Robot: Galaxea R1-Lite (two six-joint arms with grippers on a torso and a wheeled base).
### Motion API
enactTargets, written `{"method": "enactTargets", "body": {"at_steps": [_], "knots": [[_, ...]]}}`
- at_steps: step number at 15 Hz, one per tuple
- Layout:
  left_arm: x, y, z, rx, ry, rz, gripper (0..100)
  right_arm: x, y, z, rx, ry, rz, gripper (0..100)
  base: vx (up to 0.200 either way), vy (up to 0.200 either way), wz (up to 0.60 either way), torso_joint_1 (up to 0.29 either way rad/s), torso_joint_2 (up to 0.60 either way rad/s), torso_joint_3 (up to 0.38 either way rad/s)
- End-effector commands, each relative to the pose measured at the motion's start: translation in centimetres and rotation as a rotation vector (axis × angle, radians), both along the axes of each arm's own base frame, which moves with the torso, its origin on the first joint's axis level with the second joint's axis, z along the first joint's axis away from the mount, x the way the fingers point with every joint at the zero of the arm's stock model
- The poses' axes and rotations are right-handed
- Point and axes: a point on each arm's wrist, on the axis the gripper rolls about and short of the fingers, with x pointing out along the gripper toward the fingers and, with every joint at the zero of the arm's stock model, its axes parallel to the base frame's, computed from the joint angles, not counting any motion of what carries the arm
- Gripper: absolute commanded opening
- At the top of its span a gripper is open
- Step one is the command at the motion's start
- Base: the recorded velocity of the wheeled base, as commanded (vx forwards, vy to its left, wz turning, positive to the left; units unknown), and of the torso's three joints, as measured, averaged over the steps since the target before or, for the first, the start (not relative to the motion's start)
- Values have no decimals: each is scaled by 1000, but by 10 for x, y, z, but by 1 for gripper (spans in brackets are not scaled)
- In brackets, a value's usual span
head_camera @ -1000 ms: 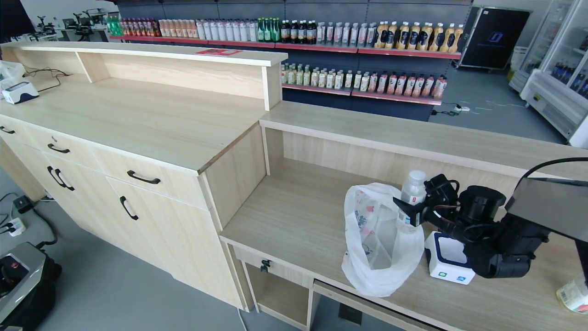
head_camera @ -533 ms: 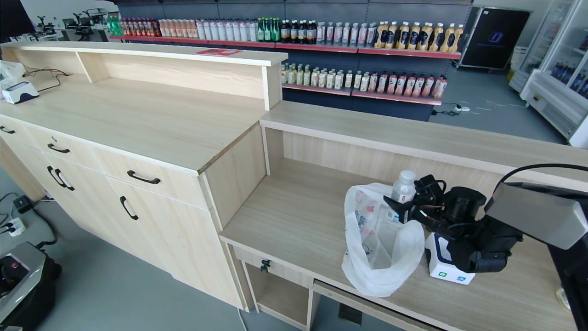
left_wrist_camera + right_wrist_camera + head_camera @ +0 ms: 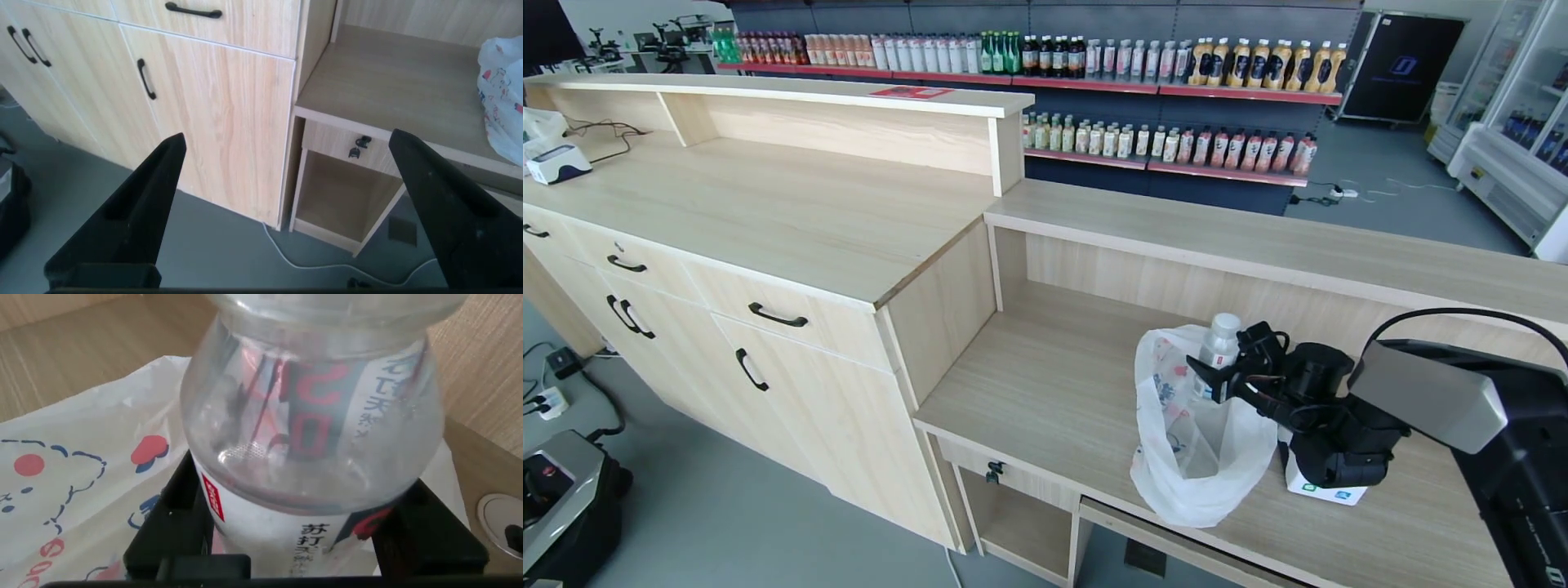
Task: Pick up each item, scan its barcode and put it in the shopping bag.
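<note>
While the right gripper (image 3: 1214, 378) clamps its fingers on the bottle (image 3: 1219, 346) at the mouth of the shopping bag (image 3: 1176, 482) on the bench (image 3: 1045, 384), the left gripper (image 3: 288, 143) hangs, fingers wide apart.

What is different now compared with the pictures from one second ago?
The right gripper, shut on the bottle, moved to the robot's left and slightly down, further over the shopping bag opening. The shopping bag and the scanner beside it stayed in place.
</note>
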Motion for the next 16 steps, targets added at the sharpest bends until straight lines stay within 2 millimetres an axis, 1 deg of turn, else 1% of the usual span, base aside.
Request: {"method": "enactTargets", "body": {"at_steps": [1,2,5,8,9,12,13,14,15,16], "knots": [[0,0,0,0,0,0,100,2,1,-11,-1,8,2,0,0,0,0,0,0,0],[0,0,0,0,0,0,100,5,1,-14,0,7,2,0,0,0,0,0,0,0],[0,0,0,0,0,0,100,13,1,-13,0,1,2,0,0,0,0,0,0,0],[0,0,0,0,0,0,100,12,1,-19,-2,22,4,0,0,0,0,0,0,0],[0,0,0,0,0,0,100,11,1,-25,-5,44,4,0,0,0,0,0,0,0],[0,0,0,0,0,0,100,12,1,-28,-9,46,4,0,0,0,0,0,0,0],[0,0,0,0,0,0,100,11,1,-29,-10,51,4,100,0,0,0,0,0,0],[0,0,0,0,0,0,100,11,1,-28,-10,49,3,100,0,0,0,0,0,0],[0,0,0,0,0,0,100,11,1,-19,-4,35,2,100,0,0,0,0,0,0],[0,0,0,0,0,0,100,12,2,2,1,-4,7,100,0,0,0,0,0,0]]}}
